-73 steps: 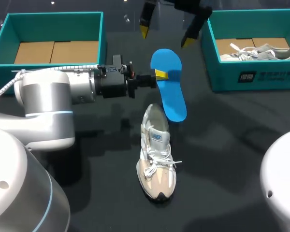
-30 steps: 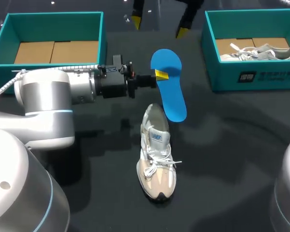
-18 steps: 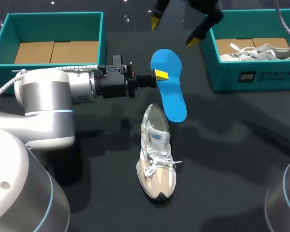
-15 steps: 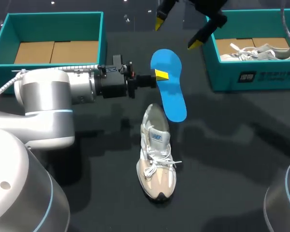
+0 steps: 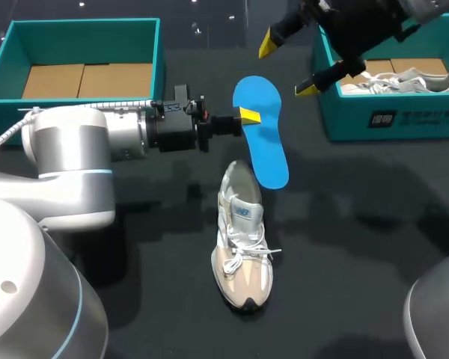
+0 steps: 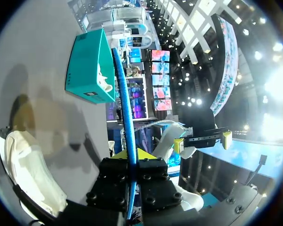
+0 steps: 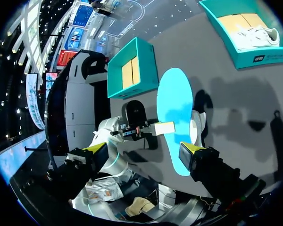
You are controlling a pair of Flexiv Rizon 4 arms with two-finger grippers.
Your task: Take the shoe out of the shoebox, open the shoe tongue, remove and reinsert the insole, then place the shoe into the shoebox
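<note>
Left gripper [image 5: 248, 116]: I pinch the insole [image 5: 263, 146] by its edge, long axis toward shoe [image 5: 243, 239] heel
Right gripper [image 5: 286, 67]: wide, empty, farther

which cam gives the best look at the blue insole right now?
Head view: the whole blue insole shows face-on, with the left gripper shut on its edge. The left wrist view sees it only edge-on, a thin strip between the fingers. The right wrist view also shows its face.
</note>
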